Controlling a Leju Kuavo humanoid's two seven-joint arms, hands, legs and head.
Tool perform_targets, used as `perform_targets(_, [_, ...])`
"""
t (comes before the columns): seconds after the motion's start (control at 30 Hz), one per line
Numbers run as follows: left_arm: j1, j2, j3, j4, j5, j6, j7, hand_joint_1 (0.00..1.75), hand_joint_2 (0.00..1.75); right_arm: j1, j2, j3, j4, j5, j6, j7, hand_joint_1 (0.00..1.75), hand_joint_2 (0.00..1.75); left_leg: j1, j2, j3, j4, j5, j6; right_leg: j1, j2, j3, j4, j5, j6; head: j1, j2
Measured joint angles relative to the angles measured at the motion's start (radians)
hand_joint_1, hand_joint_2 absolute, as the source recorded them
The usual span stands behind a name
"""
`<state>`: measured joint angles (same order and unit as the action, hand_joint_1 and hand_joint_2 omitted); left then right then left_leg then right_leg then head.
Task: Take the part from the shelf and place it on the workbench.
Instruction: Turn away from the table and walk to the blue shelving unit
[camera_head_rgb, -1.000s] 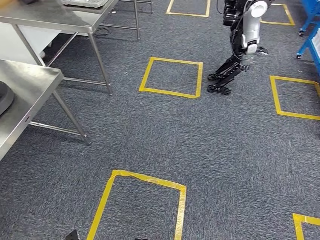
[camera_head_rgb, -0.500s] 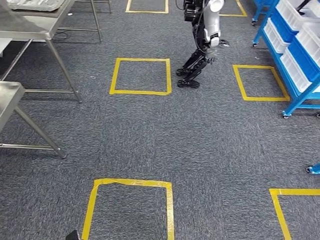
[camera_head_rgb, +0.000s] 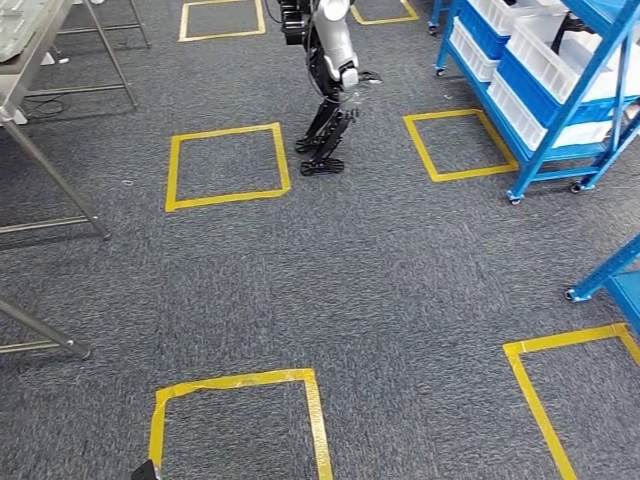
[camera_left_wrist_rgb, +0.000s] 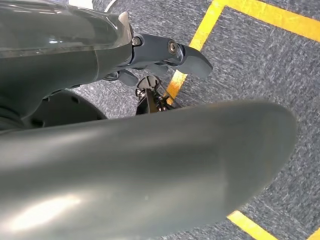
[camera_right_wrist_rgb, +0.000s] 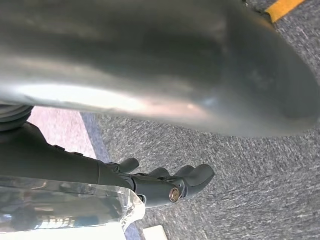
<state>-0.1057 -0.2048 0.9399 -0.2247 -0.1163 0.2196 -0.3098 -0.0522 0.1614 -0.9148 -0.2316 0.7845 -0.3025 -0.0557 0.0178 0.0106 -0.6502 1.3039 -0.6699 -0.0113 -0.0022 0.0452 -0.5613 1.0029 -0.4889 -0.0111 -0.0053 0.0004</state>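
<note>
The blue shelf (camera_head_rgb: 543, 90) and steel workbench (camera_head_rgb: 30, 60) are cut by frame edges.

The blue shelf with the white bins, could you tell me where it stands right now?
In the head view, the blue shelf stands at the upper right, beside a yellow floor square.

Rough, matt grey carpet (camera_head_rgb: 392, 280) with glossy yellow tape squares (camera_head_rgb: 226, 165) (slightly wrinkled). Painted blue metal shelf (camera_head_rgb: 562, 110) holding smooth white plastic bins (camera_head_rgb: 528, 95). Brushed steel table legs (camera_head_rgb: 53, 170).
</note>
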Motion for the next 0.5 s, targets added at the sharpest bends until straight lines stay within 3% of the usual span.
perform_targets(0.07, [0.0, 0.0, 0.0, 0.0, 0.0, -0.002, -0.004, 0.0, 0.0, 0.001, 0.0, 0.0, 0.0, 0.002, 0.0, 0.0, 0.0, 0.0, 0.0, -0.011, 0.019, -0.081, 0.075, 0.006, 0.001, 0.031, 0.008, 0.001, -0.005, 0.002, 0.0, 0.0])
perform_targets(0.13, [-0.001, 0.001, 0.0, 0.0, 0.0, -0.003, -0.007, 0.0, 0.0, 0.001, 0.001, 0.001, 0.0, 0.006, 0.0, 0.0, 0.0, 0.0, 0.003, -0.052, 0.062, -0.206, 0.144, 0.015, 0.002, 0.059, 0.012, 0.006, -0.011, 0.009, 0.001, 0.0])
perform_targets(0.2, [-0.001, 0.001, 0.001, 0.0, -0.001, -0.004, -0.008, 0.0, 0.0, 0.002, 0.001, 0.001, 0.001, 0.008, 0.0, 0.0, 0.0, 0.0, 0.003, -0.081, 0.081, -0.259, 0.157, 0.019, -0.001, 0.08, 0.006, 0.009, -0.014, 0.019, 0.001, 0.0])
perform_targets(0.27, [-0.003, 0.001, 0.001, 0.0, 0.0, -0.005, -0.008, 0.0, 0.0, 0.006, 0.001, 0.002, 0.001, 0.01, 0.001, 0.0, 0.0, 0.0, 0.001, -0.069, 0.084, -0.268, 0.155, 0.025, -0.006, 0.093, 0.0, 0.008, -0.014, 0.032, 0.0, 0.0])
perform_targets(0.33, [-0.005, 0.001, 0.001, 0.0, 0.001, -0.007, -0.008, 0.0, 0.0, 0.007, 0.0, 0.004, 0.001, 0.011, 0.002, 0.0, 0.0, 0.0, 0.004, -0.047, 0.091, -0.276, 0.156, 0.034, -0.005, 0.051, -0.012, 0.036, -0.035, 0.045, 0.003, 0.0])
perform_targets(0.4, [-0.004, 0.0, 0.001, 0.0, 0.0, -0.008, -0.008, 0.0, 0.0, 0.003, 0.0, 0.006, 0.001, 0.013, 0.003, 0.0, 0.0, 0.0, 0.004, -0.019, 0.098, -0.279, 0.153, 0.042, -0.005, -0.013, -0.064, 0.139, -0.088, 0.056, 0.005, 0.0])
perform_targets(0.47, [0.0, 0.001, 0.001, 0.0, 0.0, -0.008, -0.008, 0.0, 0.0, 0.0, 0.0, 0.008, 0.001, 0.015, 0.007, 0.0, 0.0, 0.0, 0.004, 0.012, 0.103, -0.279, 0.146, 0.045, -0.011, -0.035, -0.131, 0.265, -0.129, 0.065, 0.006, 0.0])
perform_targets(0.5, [0.0, 0.001, 0.001, 0.0, 0.0, -0.008, -0.007, 0.0, 0.0, 0.001, 0.0, 0.008, 0.001, 0.016, 0.008, 0.0, 0.0, 0.0, 0.004, 0.025, 0.107, -0.279, 0.142, 0.044, -0.013, -0.039, -0.147, 0.29, -0.125, 0.069, 0.006, 0.0])
